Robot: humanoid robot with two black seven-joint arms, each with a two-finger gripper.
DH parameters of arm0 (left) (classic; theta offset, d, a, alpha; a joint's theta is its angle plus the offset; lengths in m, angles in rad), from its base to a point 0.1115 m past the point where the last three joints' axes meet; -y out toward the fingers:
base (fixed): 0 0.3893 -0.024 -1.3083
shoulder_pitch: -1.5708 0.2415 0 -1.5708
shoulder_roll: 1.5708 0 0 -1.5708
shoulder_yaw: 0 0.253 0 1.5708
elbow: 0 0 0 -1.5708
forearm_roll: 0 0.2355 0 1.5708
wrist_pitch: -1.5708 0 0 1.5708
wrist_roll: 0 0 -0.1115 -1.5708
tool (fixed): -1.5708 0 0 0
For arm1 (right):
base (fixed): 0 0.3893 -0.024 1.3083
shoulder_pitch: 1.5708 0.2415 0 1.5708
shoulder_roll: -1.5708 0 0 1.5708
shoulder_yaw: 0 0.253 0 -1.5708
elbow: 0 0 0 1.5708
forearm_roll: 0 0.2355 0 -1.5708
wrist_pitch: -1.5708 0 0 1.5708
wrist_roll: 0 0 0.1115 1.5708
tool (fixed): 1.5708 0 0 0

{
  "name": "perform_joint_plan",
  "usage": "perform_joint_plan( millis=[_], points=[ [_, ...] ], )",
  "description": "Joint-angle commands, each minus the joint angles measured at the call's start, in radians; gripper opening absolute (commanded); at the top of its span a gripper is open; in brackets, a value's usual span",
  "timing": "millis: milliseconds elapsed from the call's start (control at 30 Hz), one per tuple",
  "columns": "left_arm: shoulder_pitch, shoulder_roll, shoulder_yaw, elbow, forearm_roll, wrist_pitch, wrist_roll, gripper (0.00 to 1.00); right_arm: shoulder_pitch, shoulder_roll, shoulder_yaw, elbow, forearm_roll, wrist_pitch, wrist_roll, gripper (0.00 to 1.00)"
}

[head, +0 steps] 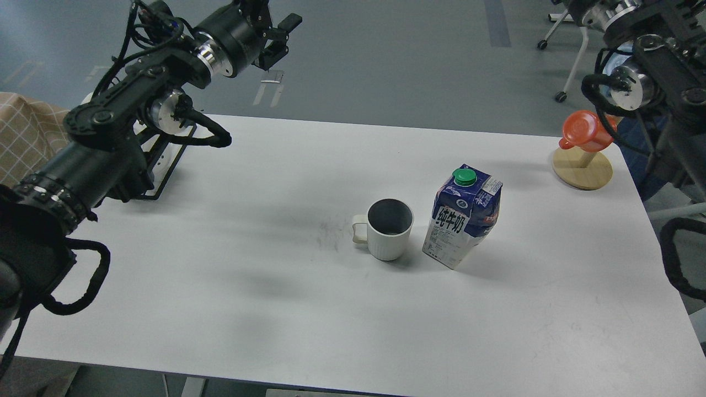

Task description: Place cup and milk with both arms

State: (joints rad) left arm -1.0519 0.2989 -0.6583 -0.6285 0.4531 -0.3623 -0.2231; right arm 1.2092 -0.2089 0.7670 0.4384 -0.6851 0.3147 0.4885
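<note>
A white ribbed cup [389, 230] with a dark inside stands upright near the table's middle, its handle to the left. A blue milk carton [462, 218] with a green cap stands upright just to its right, a small gap between them. My left gripper [280, 37] hangs open and empty above the table's far left edge, well away from both. My right arm [645, 60] comes in at the top right corner. Its gripper is cut off by the top edge.
A black wire rack [165, 165] sits at the far left, mostly hidden by my left arm. A wooden mug tree [582, 169] at the far right corner holds an orange cup [588, 130]. An office chair stands on the floor behind.
</note>
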Motion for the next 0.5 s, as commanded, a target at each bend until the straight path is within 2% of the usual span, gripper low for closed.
perform_joint_plan(
  millis=[0, 33, 67, 167, 467],
  points=[
    [0.019, -0.011, -0.003, 0.023, -0.053, -0.064, 0.004, 0.95, -0.045, 0.011, 0.000, 0.000, 0.166, 0.128, 0.000, 0.98],
    [0.029, -0.007, -0.004, 0.023, -0.056, -0.126, 0.004, 0.96, -0.053, 0.011, 0.000, -0.001, 0.208, 0.162, -0.002, 0.98],
    [0.036, -0.006, -0.009, 0.023, -0.059, -0.126, 0.005, 0.96, -0.060, 0.014, 0.000, -0.001, 0.241, 0.174, -0.019, 0.99],
    [0.039, -0.006, -0.009, 0.026, -0.065, -0.126, 0.005, 0.97, -0.080, 0.025, 0.000, -0.003, 0.272, 0.174, -0.030, 1.00],
    [0.069, -0.007, -0.055, 0.027, -0.094, -0.126, 0.004, 0.98, -0.106, 0.046, 0.023, 0.003, 0.285, 0.174, -0.010, 1.00]
  ],
)
